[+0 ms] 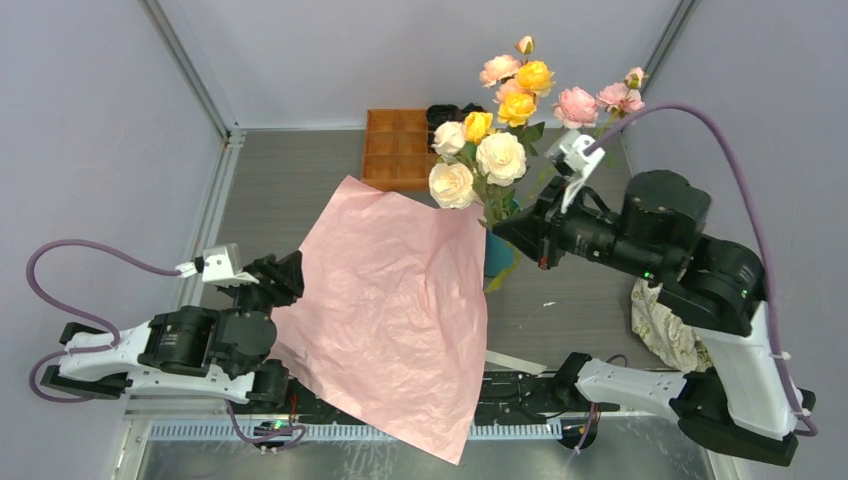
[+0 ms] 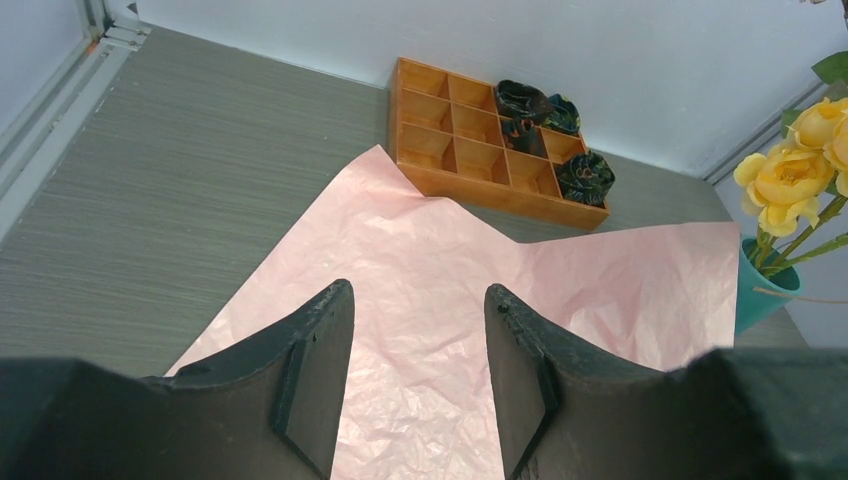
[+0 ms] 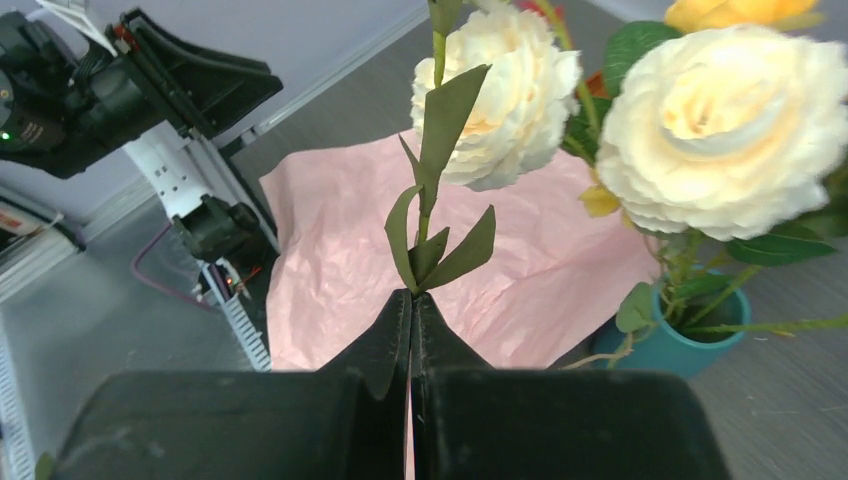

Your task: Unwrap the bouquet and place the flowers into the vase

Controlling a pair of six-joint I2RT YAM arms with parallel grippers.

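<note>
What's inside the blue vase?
Green stems of the flowers go down into the vase. Its wall hides their lower ends and anything else that may be inside.

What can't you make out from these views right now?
- Leafy stem in the right hand: its bloom, right wrist view, cut off by the top edge.
- Vase mouth: top view, covered by the flowers.
- Patterned cloth: top view, partly behind the right arm.
</note>
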